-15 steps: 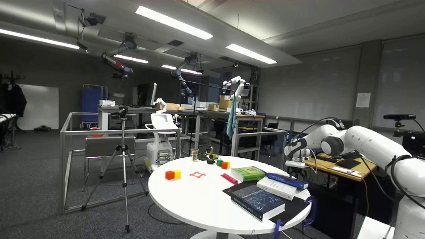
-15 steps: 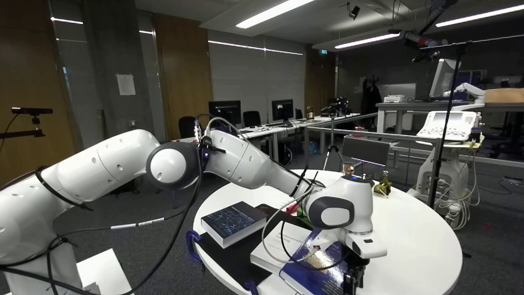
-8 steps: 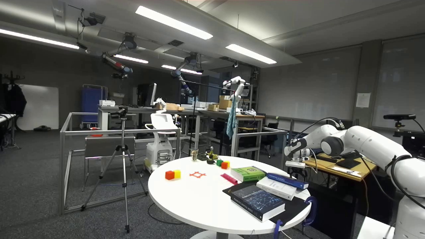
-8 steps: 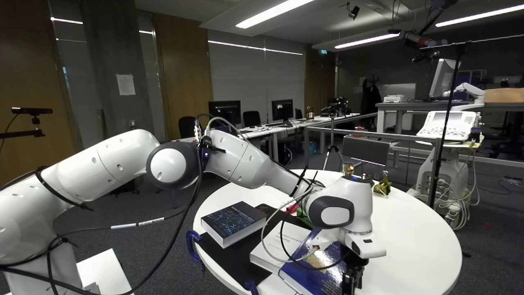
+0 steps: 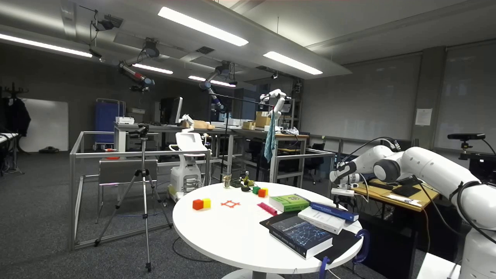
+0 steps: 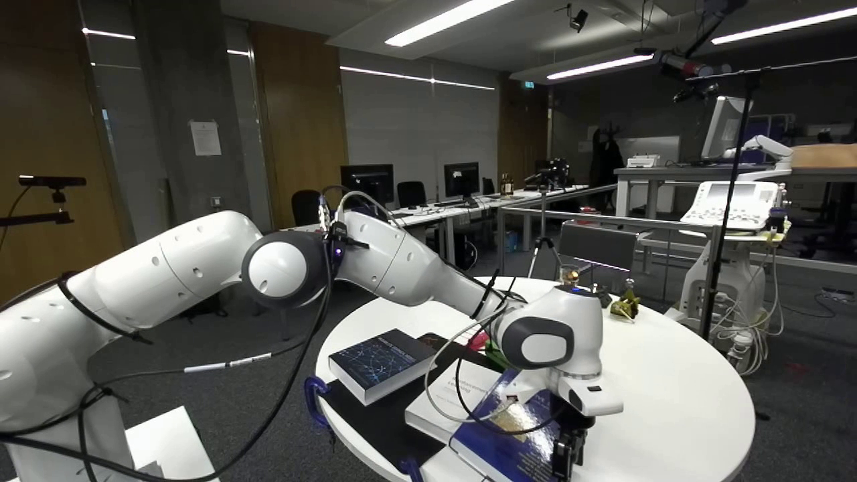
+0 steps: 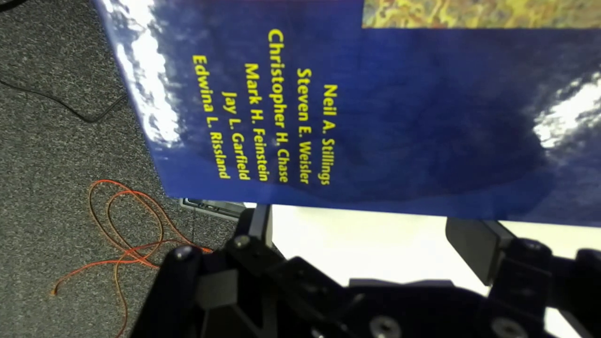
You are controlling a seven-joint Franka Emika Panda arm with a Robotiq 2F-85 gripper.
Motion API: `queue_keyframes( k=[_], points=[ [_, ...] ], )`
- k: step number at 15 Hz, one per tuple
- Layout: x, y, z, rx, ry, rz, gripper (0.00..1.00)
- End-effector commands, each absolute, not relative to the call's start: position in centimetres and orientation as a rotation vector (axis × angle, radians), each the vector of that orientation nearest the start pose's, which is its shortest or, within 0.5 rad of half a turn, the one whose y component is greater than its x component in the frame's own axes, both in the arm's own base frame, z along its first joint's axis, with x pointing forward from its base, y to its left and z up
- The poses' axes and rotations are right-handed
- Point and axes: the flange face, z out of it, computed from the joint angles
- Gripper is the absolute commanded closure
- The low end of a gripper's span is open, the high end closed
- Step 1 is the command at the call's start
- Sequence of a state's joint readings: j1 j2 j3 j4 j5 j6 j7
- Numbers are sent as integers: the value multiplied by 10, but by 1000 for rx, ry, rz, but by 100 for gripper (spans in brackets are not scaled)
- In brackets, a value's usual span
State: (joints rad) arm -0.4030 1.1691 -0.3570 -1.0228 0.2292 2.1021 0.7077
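Currently, a round white table (image 5: 217,236) is carrying a cluster of books in both exterior views, with a white, many-jointed robot arm (image 6: 402,261) arching beside it. Partly on a flat black sheet (image 6: 373,420), a thick dark book with a blue network pattern (image 6: 381,361) is lying near a thick white-covered book (image 5: 321,220). A glossy deep-blue book with yellow lettering (image 7: 399,117) is overlapping the white one, on the side away from the dark volume. A black two-finger gripper (image 7: 366,231) is hanging just off the blue book's long edge, the one that is facing away from the white book. In the wrist view, that long axis is running roughly parallel to the line across the black fingers (image 7: 479,244), so the whole cover in sight is lying to one side of both rather than between them. The pair are standing well apart, pinching nothing, and a bright white surface (image 7: 366,256) is showing in the gap. Whether their tips are touching the cover's edge or sitting a little below it, the wrist view is not making clear.
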Motion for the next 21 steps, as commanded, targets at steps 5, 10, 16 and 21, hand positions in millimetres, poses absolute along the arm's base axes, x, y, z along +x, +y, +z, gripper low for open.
queue_keyframes(
  k=[5, 10, 16, 21],
  points=[
    [645, -398, 159, -2513, 2030, 220, 0],
    [653, -374, 178, -2488, 1993, 299, 0],
    [661, -363, 191, -2475, 1948, 301, 0],
    [657, -374, 189, -2540, 1895, 270, 0]
  ],
)
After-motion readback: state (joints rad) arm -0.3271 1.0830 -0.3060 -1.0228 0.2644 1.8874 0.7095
